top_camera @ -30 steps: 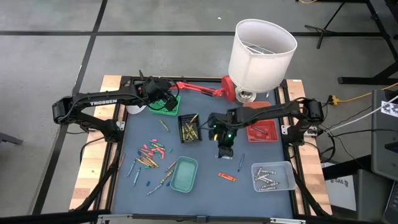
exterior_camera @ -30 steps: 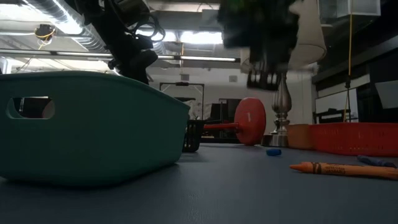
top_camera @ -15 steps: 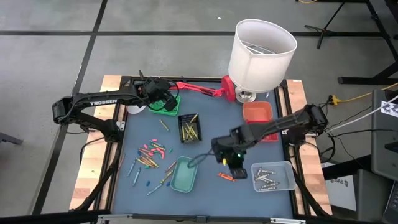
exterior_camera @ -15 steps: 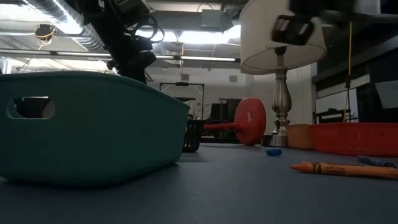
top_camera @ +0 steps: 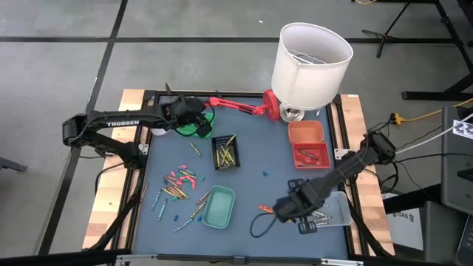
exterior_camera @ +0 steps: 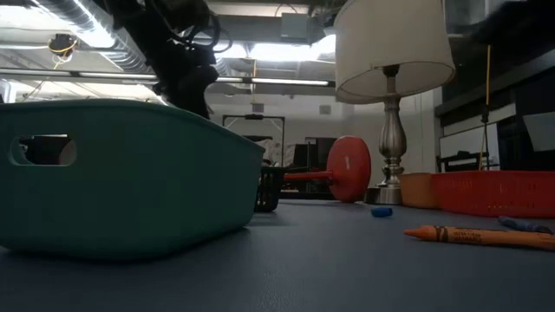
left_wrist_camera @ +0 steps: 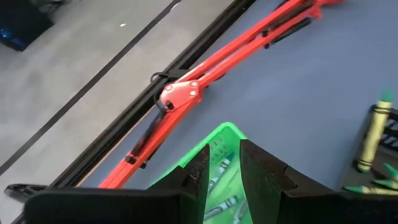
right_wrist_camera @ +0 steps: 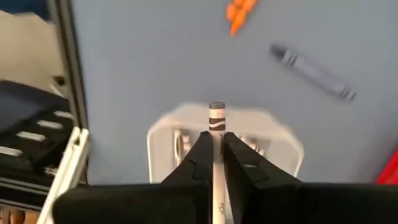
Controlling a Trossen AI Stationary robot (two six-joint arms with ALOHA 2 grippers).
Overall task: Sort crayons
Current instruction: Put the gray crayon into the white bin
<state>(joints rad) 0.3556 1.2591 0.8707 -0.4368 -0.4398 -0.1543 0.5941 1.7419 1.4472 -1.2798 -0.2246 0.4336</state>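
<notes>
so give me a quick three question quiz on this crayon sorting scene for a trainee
1. Pick one: the right gripper holds
A an orange crayon
B a silvery grey crayon
C nothing
2. True or false: the left gripper is above the teal tray.
3. Fill in: the tray beneath the right gripper is ____.

Key
1. B, the jaws are shut on it.
2. False, it is above the green tray.
3. Clear.
</notes>
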